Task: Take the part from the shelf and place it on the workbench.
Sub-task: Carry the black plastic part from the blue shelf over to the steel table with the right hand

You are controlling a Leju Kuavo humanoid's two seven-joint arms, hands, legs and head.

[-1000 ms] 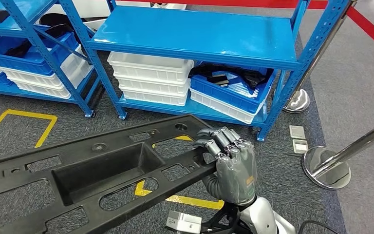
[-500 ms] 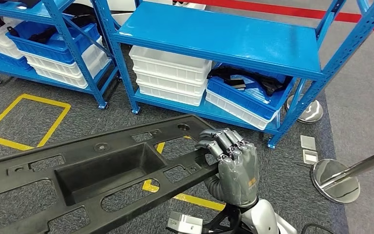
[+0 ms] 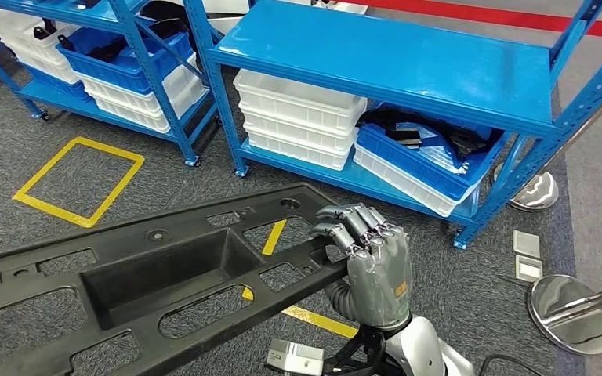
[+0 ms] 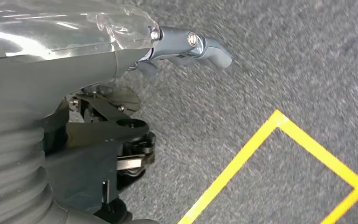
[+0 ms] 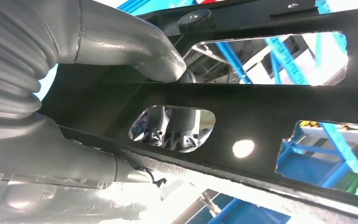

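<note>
The part [image 3: 157, 274] is a long black plastic panel with a deep central recess and several cut-outs. It lies slantwise across the lower head view, above the floor. My right hand [image 3: 372, 262] grips its right end, fingers curled over the top edge. The right wrist view has the thumb [image 5: 135, 51] pressed on the panel's [image 5: 261, 107] dark underside. My left hand [image 4: 182, 46] hangs over grey carpet with nothing in its fingers. The panel's left end runs out of the picture.
A blue shelf rack [image 3: 392, 55] stands ahead with stacked white bins [image 3: 298, 117] and a blue bin [image 3: 431, 160] on its lower level. A second rack [image 3: 125, 55] stands further left. A chrome stanchion base [image 3: 572, 313] is at the right. Yellow tape [image 3: 78, 180] marks the carpet.
The whole picture has shifted: the racks and floor markings slid right, so the camera has turned. The panel and my right hand keep their place in the view.
</note>
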